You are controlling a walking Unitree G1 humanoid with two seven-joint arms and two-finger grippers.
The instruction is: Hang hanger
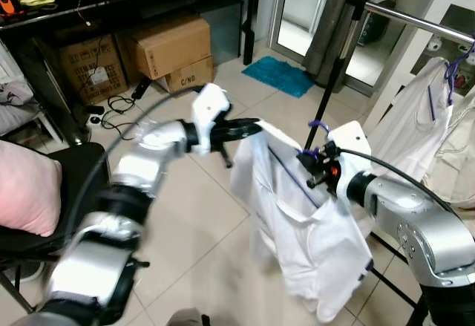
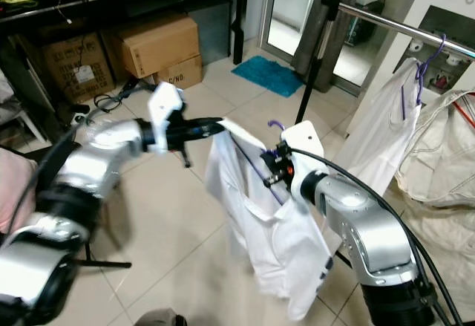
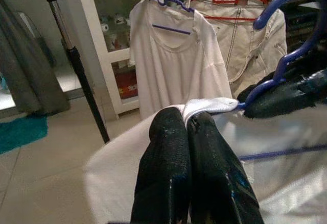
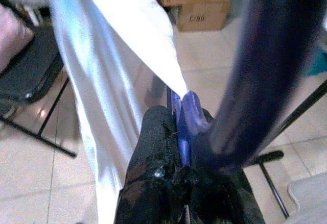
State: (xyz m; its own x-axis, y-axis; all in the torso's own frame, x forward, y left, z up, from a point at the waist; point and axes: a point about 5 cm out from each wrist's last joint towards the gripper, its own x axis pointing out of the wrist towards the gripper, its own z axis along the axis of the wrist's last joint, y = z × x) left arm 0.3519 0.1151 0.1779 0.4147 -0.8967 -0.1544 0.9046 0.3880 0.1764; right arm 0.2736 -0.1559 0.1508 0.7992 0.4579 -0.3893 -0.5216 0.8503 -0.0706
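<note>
Fingers point(image 3: 176, 168) of the left gripper point(image 1: 249, 127) are pinched on the shirt point(image 1: 297, 229) shoulder, spreading it so it stays on the hanger point(image 1: 318, 139), which the right gripper point(image 1: 315, 164) clamps at the neck, leaving the hook free. Both hang mid-air, near the rail point(image 1: 415, 18) and below it, where another shirt point(image 1: 415, 122) hangs; lifting comes next, I judge

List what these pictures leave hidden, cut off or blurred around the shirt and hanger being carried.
- Hanger: in the eye views the shirt covers part of it.
- Left end effector: what its fingers pinch is hidden under the shirt fold in the left wrist view.
- Rail: cut off by the right edge of the eye views.
- Left arm: motion-blurred.
</note>
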